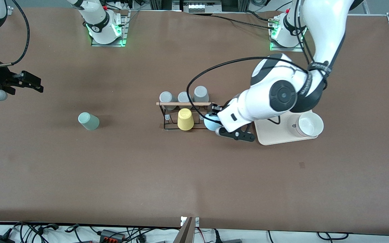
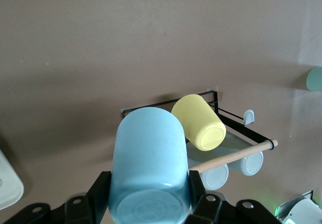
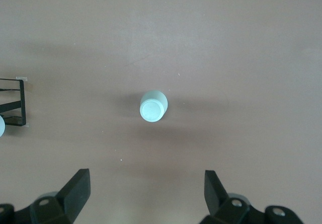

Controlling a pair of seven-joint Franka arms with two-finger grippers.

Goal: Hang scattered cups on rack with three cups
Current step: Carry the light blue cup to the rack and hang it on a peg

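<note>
Three grey cups, one yellow, blue, mint, one rack.

You have even, bright overhead light on the brown table, soft short shadows beside the mint cup and under the rack, green glow at both arm bases, and slight softness on the close blue cup.

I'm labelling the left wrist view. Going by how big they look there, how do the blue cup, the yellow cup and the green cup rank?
1. Blue cup, held in the left tool, so nearness inflates it.
2. Yellow cup, on the rack.
3. Green cup, far off and cut by the edge; true sizes unsure.
</note>
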